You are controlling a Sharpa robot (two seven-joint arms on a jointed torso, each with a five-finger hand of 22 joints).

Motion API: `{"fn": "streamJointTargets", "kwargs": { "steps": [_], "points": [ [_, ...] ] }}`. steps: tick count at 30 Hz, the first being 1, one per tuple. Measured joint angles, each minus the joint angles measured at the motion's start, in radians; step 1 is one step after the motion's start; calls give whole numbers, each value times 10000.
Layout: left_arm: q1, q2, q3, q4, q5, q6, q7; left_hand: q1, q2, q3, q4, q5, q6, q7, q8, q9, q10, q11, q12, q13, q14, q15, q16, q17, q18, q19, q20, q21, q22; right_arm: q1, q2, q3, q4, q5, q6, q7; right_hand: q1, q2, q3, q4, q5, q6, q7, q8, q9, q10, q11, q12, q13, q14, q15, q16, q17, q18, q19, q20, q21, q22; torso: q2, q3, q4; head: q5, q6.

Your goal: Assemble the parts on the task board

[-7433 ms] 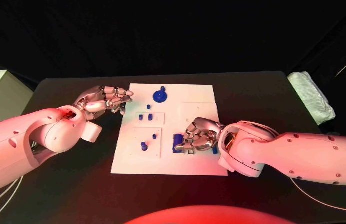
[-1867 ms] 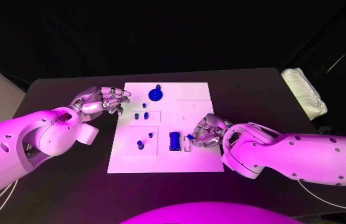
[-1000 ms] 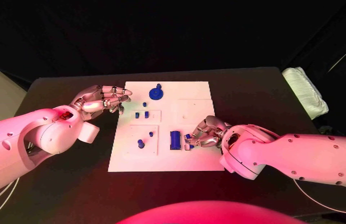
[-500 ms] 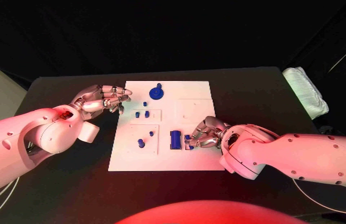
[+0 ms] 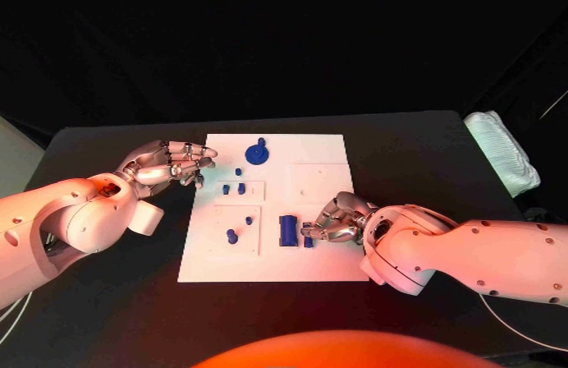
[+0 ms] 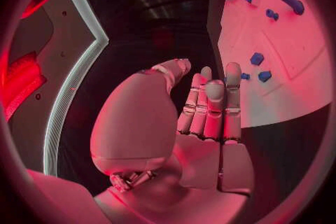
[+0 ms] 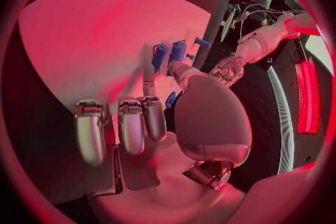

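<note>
2 robot hands: right robot hand (image 5: 330, 223) pinches a small blue peg (image 5: 309, 241), light, stiff, slippery; best held by its sides. Left robot hand (image 5: 166, 164) curled, holding nothing.

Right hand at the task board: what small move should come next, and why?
Probably a slight lowering to press the small blue part into the board. The right hand has its fingertips on that part, right beside the tall blue block on the task board. Whether the part is already seated cannot be told. The left hand hovers at the board's left edge, holding nothing.
</note>
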Motion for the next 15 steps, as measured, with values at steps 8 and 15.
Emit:
{"fn": "streamJointTargets", "kwargs": {
  "steps": [8,15],
  "points": [
    [0,-3,0,-3,-5,4,-14,0,0,0,0,0,0,0,0,0,0,0,0,-1,0,0,0,0,-1,0,0,0,0,2,-8,3,-43,44,70,84,-27,27,-124,74,1,0,0,1,-14,0,0,0,0,0,0,0,0,1,0,0,0,-1,2,4,-2,5,-6],
    [0,-3,0,-7,-9,6,-25,0,0,0,0,0,0,0,-1,0,0,0,0,-2,0,0,0,0,0,0,0,0,0,-2,-93,-2,-59,75,263,181,318,86,-251,-147,-279,0,0,-3,-22,0,0,-31,0,0,0,0,0,0,0,0,0,-2,0,6,-4,13,-14]
  ]
}}
